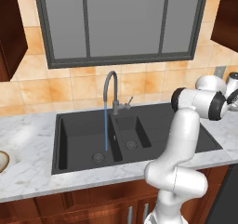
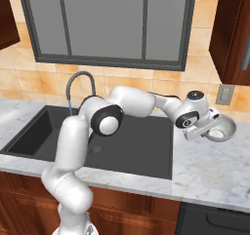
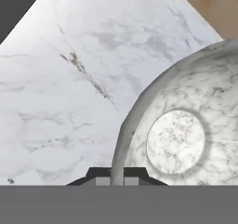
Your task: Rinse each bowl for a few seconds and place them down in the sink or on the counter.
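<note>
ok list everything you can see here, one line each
speckled bowl: one, whitish-grey, on the counter right of the sink, rim pinched by the gripper
shallow bowl: one, tan-brown rim, at the counter's left end, cut off by the frame
sink: one, matte black-grey, two basins
tap: one, grey gooseneck, water running into the big basin
counter: one, white marble
window: one, grey frame, above the tap
wall outlet: one, grey, on the tiles
gripper: one, shut on the speckled bowl's rim
</note>
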